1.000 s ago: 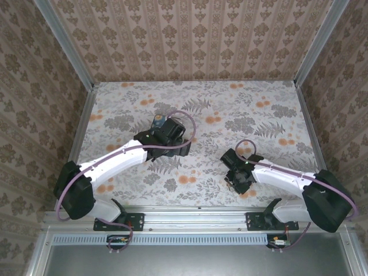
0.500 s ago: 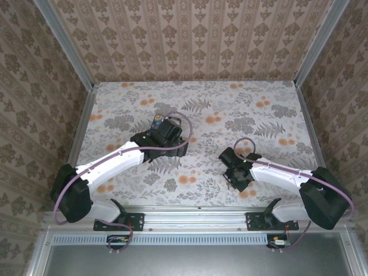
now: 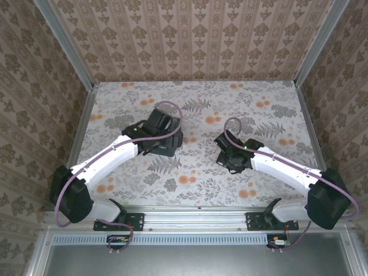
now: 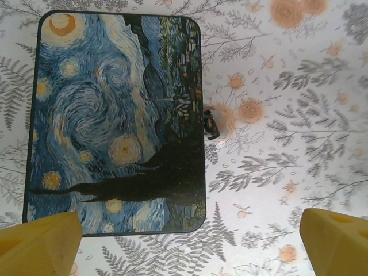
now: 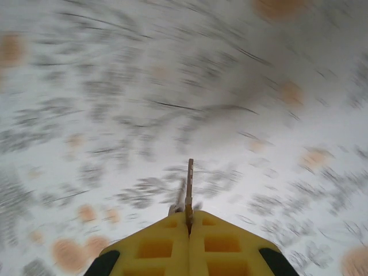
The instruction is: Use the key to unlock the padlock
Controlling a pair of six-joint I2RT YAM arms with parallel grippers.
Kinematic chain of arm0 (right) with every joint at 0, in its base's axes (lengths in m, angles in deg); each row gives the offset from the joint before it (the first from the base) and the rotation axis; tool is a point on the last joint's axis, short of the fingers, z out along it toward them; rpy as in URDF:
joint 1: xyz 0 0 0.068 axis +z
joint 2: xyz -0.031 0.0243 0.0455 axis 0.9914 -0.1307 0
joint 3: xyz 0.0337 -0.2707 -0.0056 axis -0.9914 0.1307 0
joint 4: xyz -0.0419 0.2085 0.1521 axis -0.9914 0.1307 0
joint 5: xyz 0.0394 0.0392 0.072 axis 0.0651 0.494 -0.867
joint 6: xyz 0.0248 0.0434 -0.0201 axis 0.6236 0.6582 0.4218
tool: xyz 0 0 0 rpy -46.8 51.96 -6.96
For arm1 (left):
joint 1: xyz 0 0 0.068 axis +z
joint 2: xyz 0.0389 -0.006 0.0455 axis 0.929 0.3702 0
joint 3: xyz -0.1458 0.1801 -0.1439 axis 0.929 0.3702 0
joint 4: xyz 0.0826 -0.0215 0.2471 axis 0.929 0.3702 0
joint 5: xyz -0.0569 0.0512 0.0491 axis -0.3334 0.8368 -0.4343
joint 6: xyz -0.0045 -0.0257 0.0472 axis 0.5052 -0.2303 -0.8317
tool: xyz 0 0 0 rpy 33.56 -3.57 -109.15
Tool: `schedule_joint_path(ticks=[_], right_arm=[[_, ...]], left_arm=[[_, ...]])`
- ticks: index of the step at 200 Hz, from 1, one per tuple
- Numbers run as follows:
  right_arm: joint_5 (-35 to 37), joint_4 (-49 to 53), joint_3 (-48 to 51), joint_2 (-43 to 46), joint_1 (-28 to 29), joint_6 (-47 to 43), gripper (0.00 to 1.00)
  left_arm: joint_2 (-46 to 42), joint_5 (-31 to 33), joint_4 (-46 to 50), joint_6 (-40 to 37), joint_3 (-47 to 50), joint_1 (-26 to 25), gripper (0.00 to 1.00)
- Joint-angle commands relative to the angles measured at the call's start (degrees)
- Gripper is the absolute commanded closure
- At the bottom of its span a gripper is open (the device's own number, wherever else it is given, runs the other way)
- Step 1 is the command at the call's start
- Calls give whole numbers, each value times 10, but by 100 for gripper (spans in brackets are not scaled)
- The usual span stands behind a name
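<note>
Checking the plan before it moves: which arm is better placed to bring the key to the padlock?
Right. Its jaws are shut on the key, which sticks out ahead of them. The left arm's jaws stand open above the blue tin, holding nothing, the padlock at its edge.

I look straight down on a rectangular tin (image 4: 115,121) with rounded corners, its lid painted in dark blue swirls, yellow orbs and a black shape rising from one edge. It lies flat on the table cloth (image 4: 287,132), white with grey ferns and orange blossoms. Brown damask wallpaper (image 3: 195,40) closes three sides; a metal rail (image 3: 195,211) runs along the near edge.
</note>
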State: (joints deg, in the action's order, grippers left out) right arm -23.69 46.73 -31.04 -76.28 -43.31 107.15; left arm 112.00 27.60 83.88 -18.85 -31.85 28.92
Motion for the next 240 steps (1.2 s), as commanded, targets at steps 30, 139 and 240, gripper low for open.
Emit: schedule_joint_path(ticks=[30, 139, 240], right_arm=[[-170, -187, -11, 32, 4, -438, 100], [-478, -378, -3, -11, -80, -444, 100], [-481, -443, -3, -29, -95, -381, 100]], left_arm=[[-36, -268, -42, 44, -22, 77, 9], [-20, -545, -214, 67, 54, 122, 40], [-4, -608, -318, 108, 102, 118, 59]])
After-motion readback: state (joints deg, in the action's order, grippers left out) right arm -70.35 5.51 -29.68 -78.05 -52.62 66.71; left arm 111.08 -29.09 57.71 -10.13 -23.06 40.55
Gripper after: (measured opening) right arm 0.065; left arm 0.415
